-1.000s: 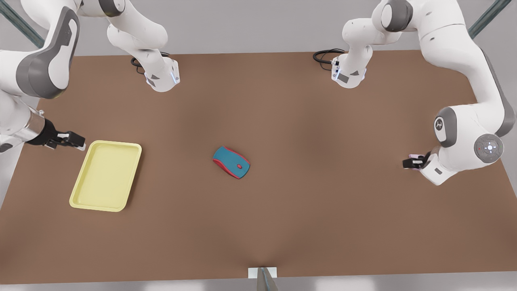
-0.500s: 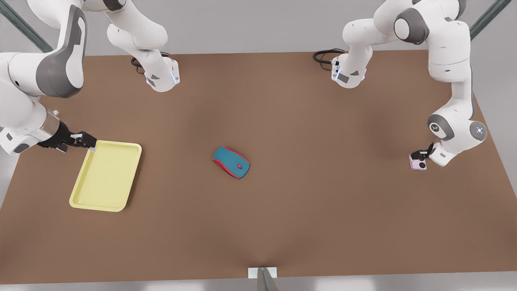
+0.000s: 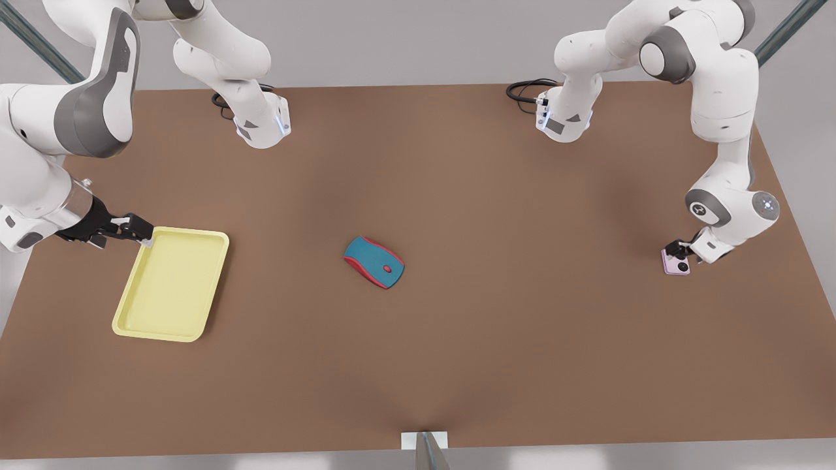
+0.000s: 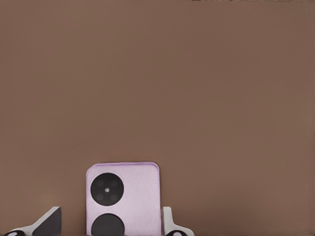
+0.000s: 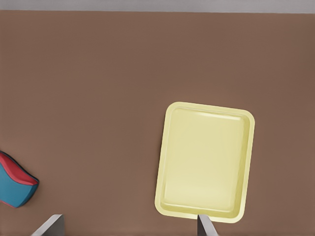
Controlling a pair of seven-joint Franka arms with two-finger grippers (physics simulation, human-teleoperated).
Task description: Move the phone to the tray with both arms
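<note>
The left gripper straddles the phone with fingers spread—next, clamp and lift—while the right gripper, unclenched, waits by the tray.

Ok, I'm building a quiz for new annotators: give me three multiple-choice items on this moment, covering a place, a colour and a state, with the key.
1. Where does the phone lie?
A in the tray
B on the table, at the front view's right
C on the mouse

2. What colours is the mouse?
A teal and red
B black
C yellow

3. How are the left gripper fingers?
A shut on the phone
B open astride the phone
C open over the tray

Key: B, it lies on bare table far from the tray; A, teal body with red trim; B, the left wrist view shows a gap beside the phone.
</note>
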